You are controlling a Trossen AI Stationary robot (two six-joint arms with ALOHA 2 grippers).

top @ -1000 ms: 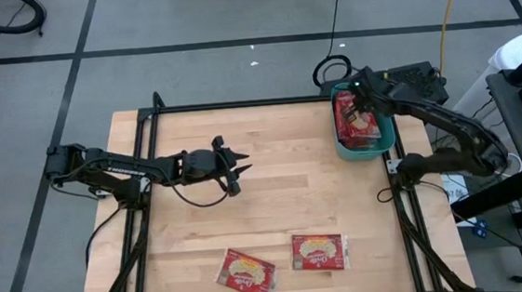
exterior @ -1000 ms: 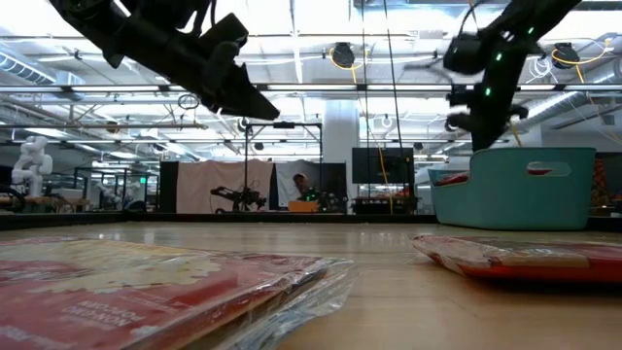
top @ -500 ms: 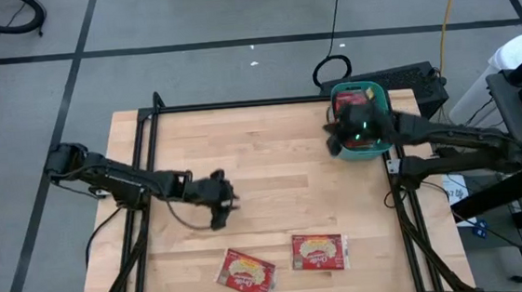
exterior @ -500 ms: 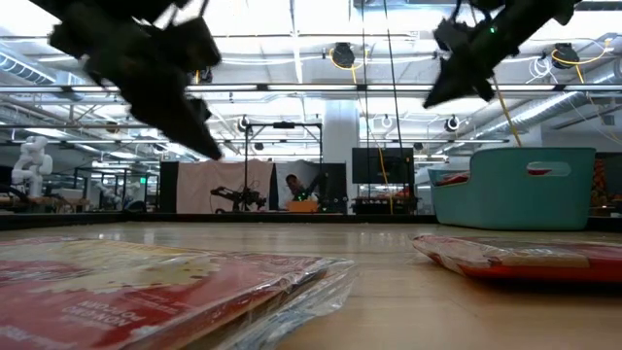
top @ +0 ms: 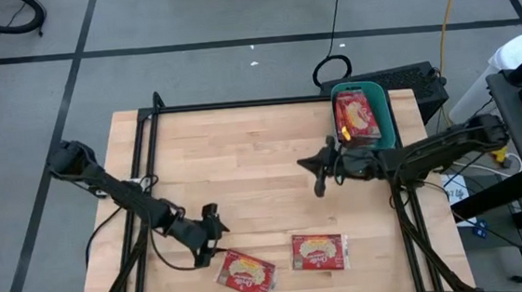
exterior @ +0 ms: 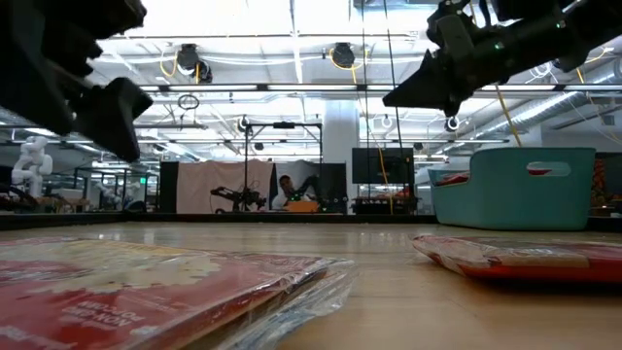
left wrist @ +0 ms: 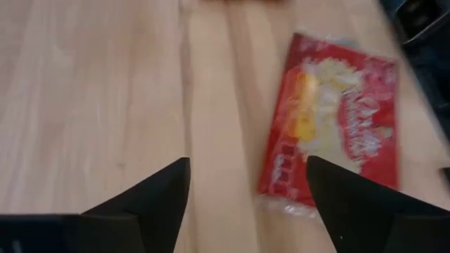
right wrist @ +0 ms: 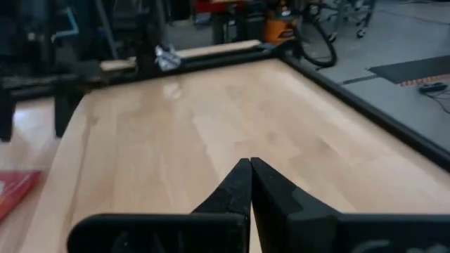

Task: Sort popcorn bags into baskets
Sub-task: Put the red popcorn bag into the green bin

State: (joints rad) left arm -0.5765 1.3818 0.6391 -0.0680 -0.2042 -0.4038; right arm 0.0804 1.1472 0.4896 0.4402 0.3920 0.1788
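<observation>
Popcorn bags, flat red packets: two lie on the pale wooden table, more sit in the teal plastic bin.
Left gripper hangs spread wide beside the first packet; right gripper, clamped empty, hovers mid-table.

Open table centre is being left passable; front edge is being occupied by two popcorn bags, far right corner by teal basket.

left tool spread wide, right tool pinched closed
</observation>
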